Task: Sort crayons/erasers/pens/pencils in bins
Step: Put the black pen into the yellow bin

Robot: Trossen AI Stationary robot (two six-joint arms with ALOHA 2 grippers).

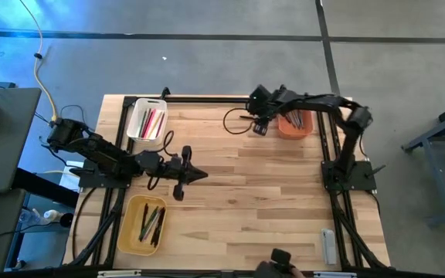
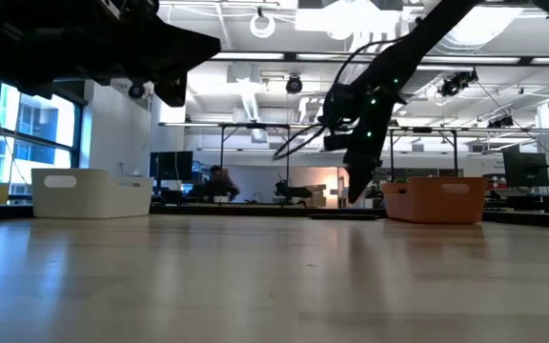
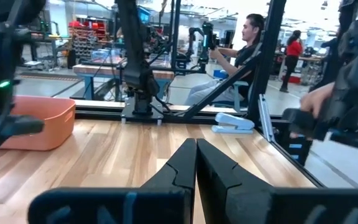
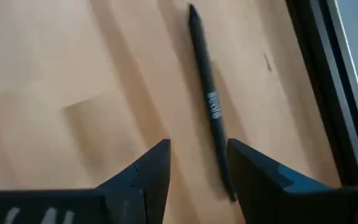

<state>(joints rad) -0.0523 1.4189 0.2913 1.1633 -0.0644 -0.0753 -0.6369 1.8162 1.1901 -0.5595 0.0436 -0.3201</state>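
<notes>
1. Wooden table (image 1: 269, 177) carries three bins: white bin (image 1: 147, 121) at the far left, orange bin (image 1: 295, 123) at the far right, yellow bin (image 1: 144, 224) at the near left — each with sticks inside.
2. Right pincer (image 4: 197, 163) hangs just left of the orange bin, fingers apart, empty.
3. Black pen (image 4: 210, 99) lies flat on the table beneath it, near the table's dark frame.
4. Left pincer (image 3: 196, 163) hovers mid-table, fingers together — nothing held.
</notes>
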